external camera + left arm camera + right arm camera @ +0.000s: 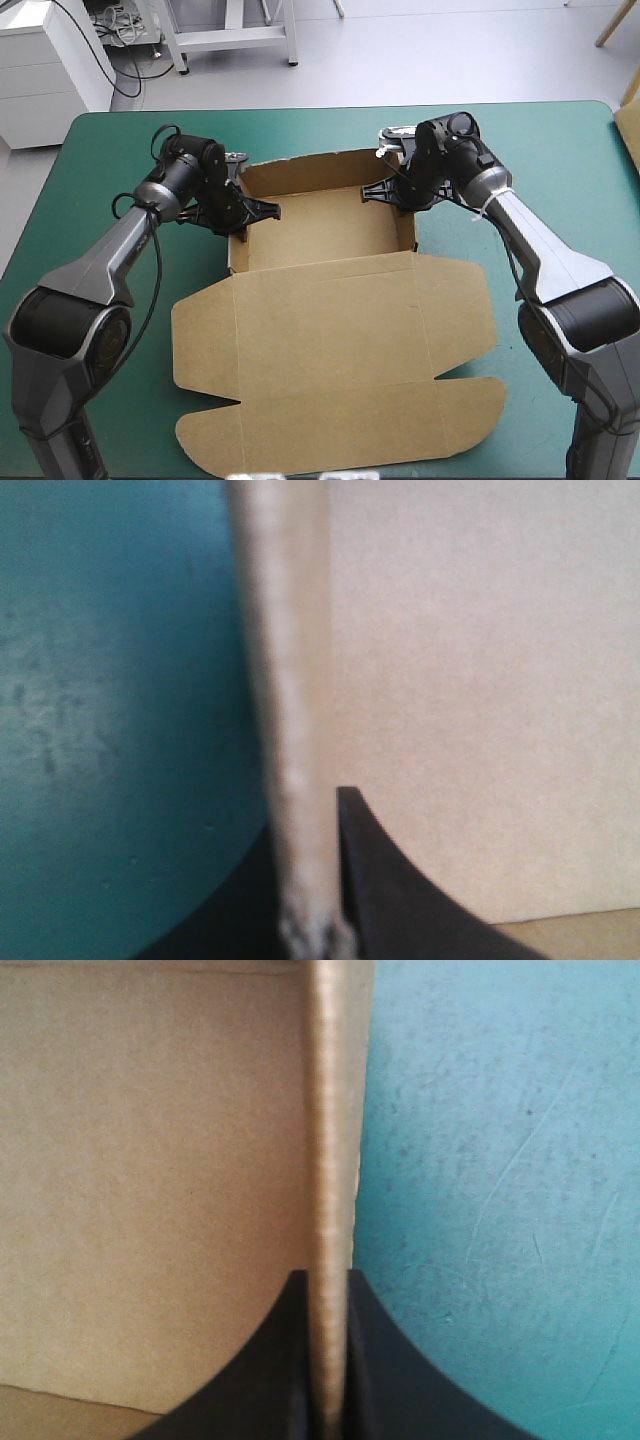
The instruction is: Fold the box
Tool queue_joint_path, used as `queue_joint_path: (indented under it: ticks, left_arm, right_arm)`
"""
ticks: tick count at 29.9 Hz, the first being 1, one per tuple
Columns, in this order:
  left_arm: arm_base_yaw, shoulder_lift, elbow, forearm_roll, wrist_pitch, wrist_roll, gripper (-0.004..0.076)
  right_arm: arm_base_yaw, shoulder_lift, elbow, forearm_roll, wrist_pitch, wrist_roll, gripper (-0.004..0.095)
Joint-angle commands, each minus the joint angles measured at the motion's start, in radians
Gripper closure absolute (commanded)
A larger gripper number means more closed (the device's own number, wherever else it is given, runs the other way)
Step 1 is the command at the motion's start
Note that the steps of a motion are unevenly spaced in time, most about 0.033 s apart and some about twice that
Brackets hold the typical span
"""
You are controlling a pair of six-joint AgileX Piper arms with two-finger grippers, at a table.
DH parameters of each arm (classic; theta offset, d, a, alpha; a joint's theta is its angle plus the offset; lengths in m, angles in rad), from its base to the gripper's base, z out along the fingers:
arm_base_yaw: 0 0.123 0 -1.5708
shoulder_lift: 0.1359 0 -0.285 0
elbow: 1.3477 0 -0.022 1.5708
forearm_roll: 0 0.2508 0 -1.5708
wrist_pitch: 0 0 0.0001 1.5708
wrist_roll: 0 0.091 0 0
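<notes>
Mid-fold on the box [330,300], brown, centre frame in the high view on the teal-green desk [560,150]: tray half toward upper middle with walls raised, lid panel [340,370] flat toward lower middle. Pinching the left side wall [237,240] with the left claw [262,210], just left of centre, and the right side wall [414,225] with the right claw [385,190], just right of centre. Both nipped nearly closed on board. Confirmed in the wrist views: left wall's edge [292,730] running straight out from between the black fingers [400,900], right wall's edge [328,1160] likewise, with brown box floor on one side and teal-green cover on the other. Back wall [310,168] standing at upper centre. To do this step well, grip firm and level on both sides. Set each wall upright and square to the floor. Move both claws together to avoid skewing the tray or dragging it across the desk. No wrist twist, which probably creases the board off its score line. Judging by the flat lid, roughly half done. Press the creases home before letting go, given likely spring-back.
</notes>
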Motion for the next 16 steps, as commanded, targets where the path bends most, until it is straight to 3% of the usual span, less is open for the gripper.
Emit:
queue_joint_path:
  ticks: [1, 10, 13, 16]
  left_arm:
    - [-0.015, -0.014, -0.026, 0.048, 0.004, 0.039, 0.0731]
    - [-0.017, -0.009, -0.026, 0.041, -0.035, 0.065, 0.0724]
    - [-0.017, -0.009, -0.026, 0.041, -0.037, 0.065, 0.0663]
    - [-0.017, -0.009, -0.026, 0.013, -0.040, 0.080, 0.0540]
  right_arm:
    - [-0.011, -0.046, -0.028, 0.026, -0.023, -0.047, 0.0929]
    - [-0.011, 0.002, -0.010, 0.055, -0.023, -0.087, 0.0919]
    - [-0.011, 0.001, -0.010, 0.037, -0.023, -0.102, 0.0866]
    - [-0.011, 0.001, -0.010, 0.026, -0.023, -0.102, 0.0716]
